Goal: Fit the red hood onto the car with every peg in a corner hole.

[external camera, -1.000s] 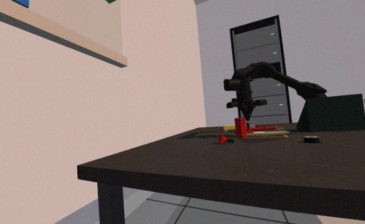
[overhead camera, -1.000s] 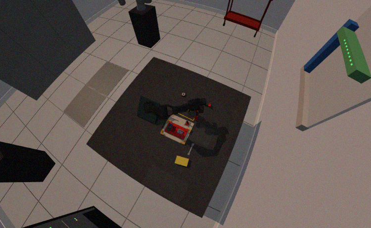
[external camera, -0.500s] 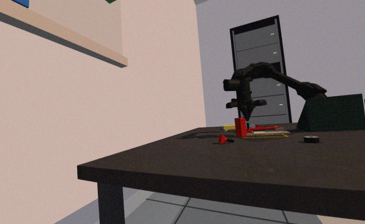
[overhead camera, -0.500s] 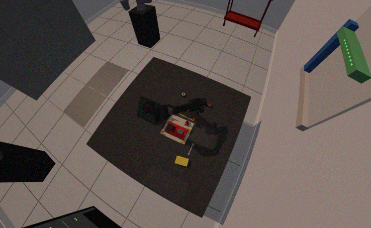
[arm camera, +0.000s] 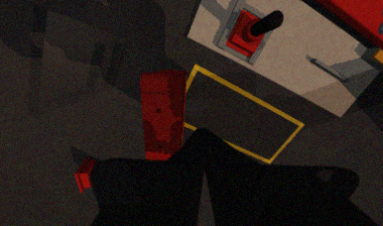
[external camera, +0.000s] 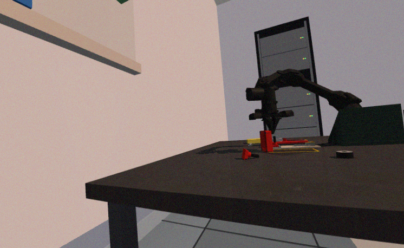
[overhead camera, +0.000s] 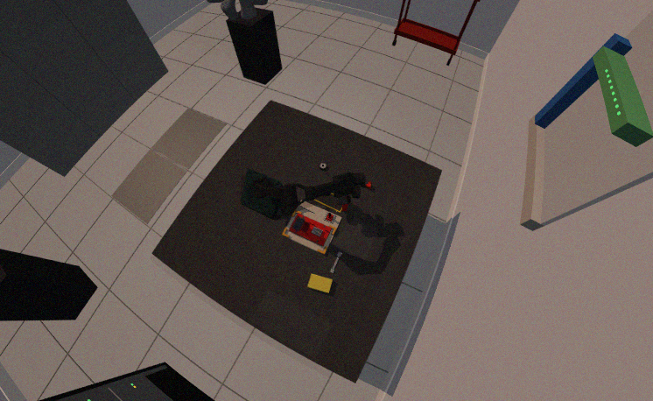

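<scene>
Standing on end beside the yellow outline (overhead camera: 328,205) (external camera: 299,151) (arm camera: 249,95), red hood (overhead camera: 345,207) (external camera: 266,141) (arm camera: 162,114) with long axis upright, gripper (overhead camera: 348,199) (external camera: 272,132) (arm camera: 200,133) above the outline's vicinity, 2 fingers together, holding nothing.

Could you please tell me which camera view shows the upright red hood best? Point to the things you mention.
The exterior view: the red hood (overhead camera: 345,207) (external camera: 266,141) (arm camera: 162,114) stands there on end, unobstructed. The wrist view shows it larger, but the hand (arm camera: 200,133) hides its lower end; the top view shows only a small red patch.
</scene>
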Robot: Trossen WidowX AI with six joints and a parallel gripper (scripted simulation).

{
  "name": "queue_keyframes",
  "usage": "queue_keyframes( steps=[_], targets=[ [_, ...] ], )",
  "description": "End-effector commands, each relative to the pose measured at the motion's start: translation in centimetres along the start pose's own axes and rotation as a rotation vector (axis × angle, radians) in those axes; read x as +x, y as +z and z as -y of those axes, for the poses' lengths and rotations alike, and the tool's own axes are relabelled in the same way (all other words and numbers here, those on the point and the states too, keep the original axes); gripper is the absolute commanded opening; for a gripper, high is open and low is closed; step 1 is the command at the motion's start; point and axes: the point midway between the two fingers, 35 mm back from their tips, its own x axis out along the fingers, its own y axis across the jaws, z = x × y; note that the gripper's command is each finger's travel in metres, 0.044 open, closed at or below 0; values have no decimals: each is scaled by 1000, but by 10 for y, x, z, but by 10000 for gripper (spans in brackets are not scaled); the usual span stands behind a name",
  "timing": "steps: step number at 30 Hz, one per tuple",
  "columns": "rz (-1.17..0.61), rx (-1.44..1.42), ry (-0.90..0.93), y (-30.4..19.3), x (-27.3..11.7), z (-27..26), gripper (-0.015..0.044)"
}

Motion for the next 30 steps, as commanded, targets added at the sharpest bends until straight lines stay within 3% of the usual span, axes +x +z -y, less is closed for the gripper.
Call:
queue_keyframes(
  steps=[1,30],
  targets=[
    [3,-2,3,1,-1,-3,0],
    [3,-2,4,1,-2,-14,0]
  ],
)
